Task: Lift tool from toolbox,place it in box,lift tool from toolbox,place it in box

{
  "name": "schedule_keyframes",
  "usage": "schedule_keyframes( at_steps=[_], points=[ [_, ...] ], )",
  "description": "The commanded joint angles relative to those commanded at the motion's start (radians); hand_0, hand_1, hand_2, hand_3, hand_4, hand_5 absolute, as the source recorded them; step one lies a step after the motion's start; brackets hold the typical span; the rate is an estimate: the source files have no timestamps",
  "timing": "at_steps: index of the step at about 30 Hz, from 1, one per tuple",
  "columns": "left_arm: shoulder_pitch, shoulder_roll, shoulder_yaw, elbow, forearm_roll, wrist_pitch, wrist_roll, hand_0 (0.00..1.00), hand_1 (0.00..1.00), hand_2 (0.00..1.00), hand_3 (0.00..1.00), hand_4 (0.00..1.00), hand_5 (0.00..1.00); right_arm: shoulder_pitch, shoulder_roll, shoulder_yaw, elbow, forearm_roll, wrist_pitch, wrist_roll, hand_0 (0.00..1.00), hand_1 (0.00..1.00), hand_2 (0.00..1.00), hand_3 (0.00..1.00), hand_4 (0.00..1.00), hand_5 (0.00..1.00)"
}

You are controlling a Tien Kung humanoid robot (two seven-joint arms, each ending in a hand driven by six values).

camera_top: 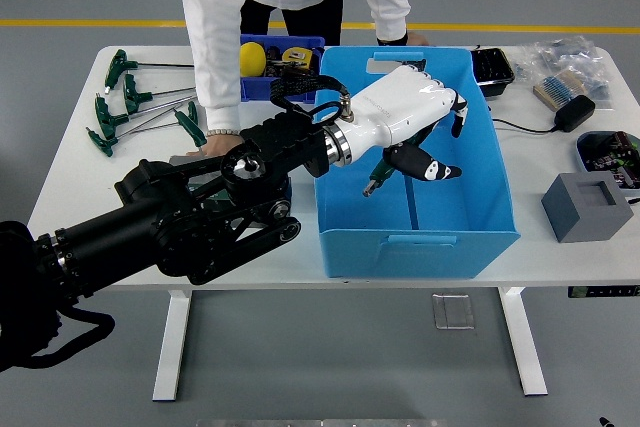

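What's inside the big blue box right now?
Inside the blue box, a green-handled tool lies below the left hand, whose fingers are spread and hold nothing. The hand covers the box's far left floor, so anything there can't be seen.

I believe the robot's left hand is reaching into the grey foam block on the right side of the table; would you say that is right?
Not quite: the head view shows the left hand reaching into the big blue box at the table's middle. The grey foam block sits untouched on the right side.

Black left arm [180, 222], white hand [405, 112], black fingertips.
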Motion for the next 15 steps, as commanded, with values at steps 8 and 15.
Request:
schedule_keyframes(
  at_steps=[8,15],
  points=[
    [-0.006,0.0,-0.022,-0.005,0.001,0.024,-0.016,0.347,0.479,0.531,0.574,0.928,0.474,-0.001,-0.003,0.001,0.0,0.0,-0.008,0.005,0.626,0.6,0.691,0.69,0.902,0.979],
    [0.011,0.0,-0.039,-0.024,0.035,0.027,-0.021,0.37,0.489,0.543,0.586,0.919,0.475,-0.008,0.0,0.01,0.0,-0.012,-0.007,0.0,0.625,0.598,0.685,0.689,0.902,0.98]
  ],
)
